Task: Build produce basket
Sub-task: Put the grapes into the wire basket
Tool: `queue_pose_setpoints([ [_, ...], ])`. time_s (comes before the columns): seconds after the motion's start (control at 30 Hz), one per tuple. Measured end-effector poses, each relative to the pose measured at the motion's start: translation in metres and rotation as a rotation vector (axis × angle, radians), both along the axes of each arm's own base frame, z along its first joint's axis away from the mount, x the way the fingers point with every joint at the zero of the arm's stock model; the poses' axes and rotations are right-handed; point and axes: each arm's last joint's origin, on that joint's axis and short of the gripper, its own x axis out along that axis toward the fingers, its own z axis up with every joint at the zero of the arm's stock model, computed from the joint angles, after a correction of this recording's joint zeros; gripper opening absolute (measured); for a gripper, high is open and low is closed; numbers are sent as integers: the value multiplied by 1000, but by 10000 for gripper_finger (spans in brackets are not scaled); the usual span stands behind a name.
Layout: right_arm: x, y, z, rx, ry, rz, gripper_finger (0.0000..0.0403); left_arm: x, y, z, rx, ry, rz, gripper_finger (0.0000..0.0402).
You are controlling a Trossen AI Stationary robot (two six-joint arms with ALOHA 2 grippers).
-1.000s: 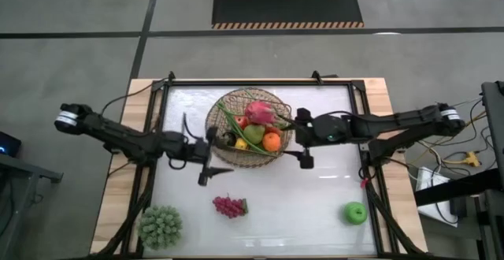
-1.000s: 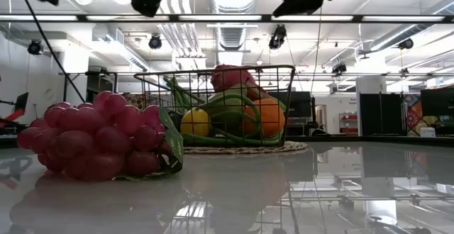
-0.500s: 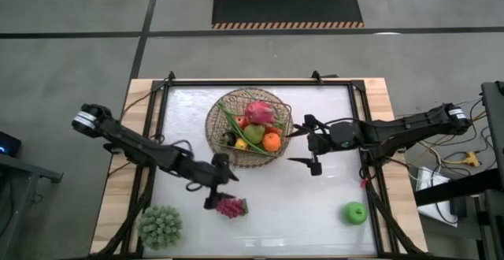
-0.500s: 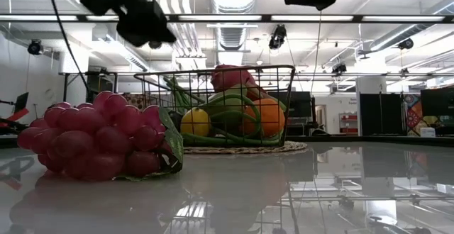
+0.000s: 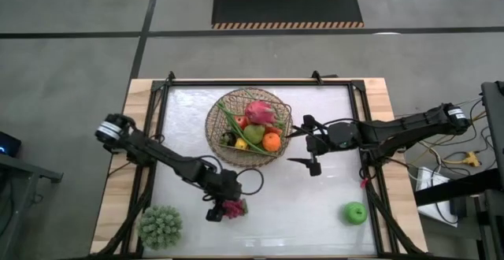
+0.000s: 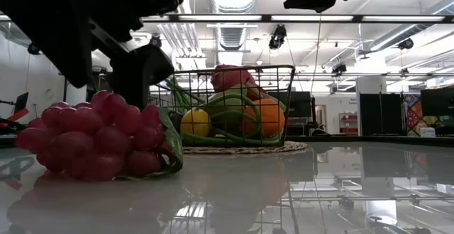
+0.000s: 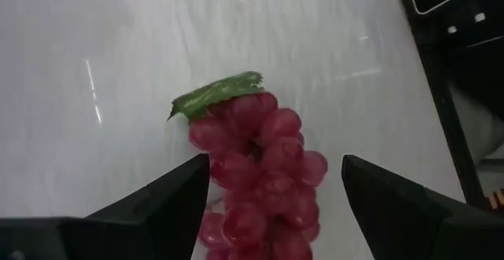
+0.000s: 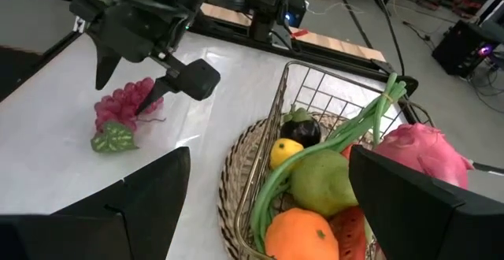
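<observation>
The bunch of purple-red toy grapes with a green leaf (image 7: 256, 169) lies on the white table (image 5: 315, 201), well apart from the round tan woven basket (image 5: 223, 146). Its length runs between the left gripper's (image 7: 272, 213) 2 spread fingers directly above. The right gripper (image 5: 309, 144), fingers apart, waits beside the basket.

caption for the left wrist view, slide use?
Left hand, open, straddles the purple grapes on the white table.

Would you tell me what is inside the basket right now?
The basket holds a pink dragon fruit, a pear, an orange, a lemon and long green stalks. Anything beneath that pile is hidden.
</observation>
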Motion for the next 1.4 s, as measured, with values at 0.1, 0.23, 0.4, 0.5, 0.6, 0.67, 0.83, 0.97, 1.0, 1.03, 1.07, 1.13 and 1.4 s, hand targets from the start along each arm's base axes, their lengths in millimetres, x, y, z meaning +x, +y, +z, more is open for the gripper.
queue_pose_setpoints([
  [0.1,0,0,0,5,0,-3,327,1,0,-1,-6,3,4,263],
  [0.23,0,0,0,13,1,-6,327,1,0,1,-10,-9,6,228],
  [0.4,0,0,-1,20,2,-8,327,-1,0,-2,-24,17,30,166],
  [0.5,0,0,-1,20,4,-8,327,-3,1,-6,-27,29,38,134],
  [0.6,0,0,-2,19,6,-8,327,-6,2,-10,-32,46,56,110],
  [0.67,0,0,-2,25,6,-10,327,-7,3,-11,-30,52,59,96],
  [0.83,0,0,-2,29,5,-12,327,-8,3,-10,-28,54,56,65],
  [0.97,0,0,-2,28,5,-12,327,-11,5,1,-47,28,80,55],
  [1.0,0,0,-2,27,5,-11,327,-12,5,5,-54,19,87,55],
  [1.03,0,0,-2,27,4,-11,327,-13,6,10,-59,8,103,55],
  [1.07,0,0,-2,26,4,-11,327,-15,7,13,-53,-4,114,55],
  [1.13,0,0,-2,21,4,-9,327,-17,6,16,-43,-14,119,56],
  [1.4,0,0,-2,19,5,-8,327,-15,5,22,41,-87,34,84],
])
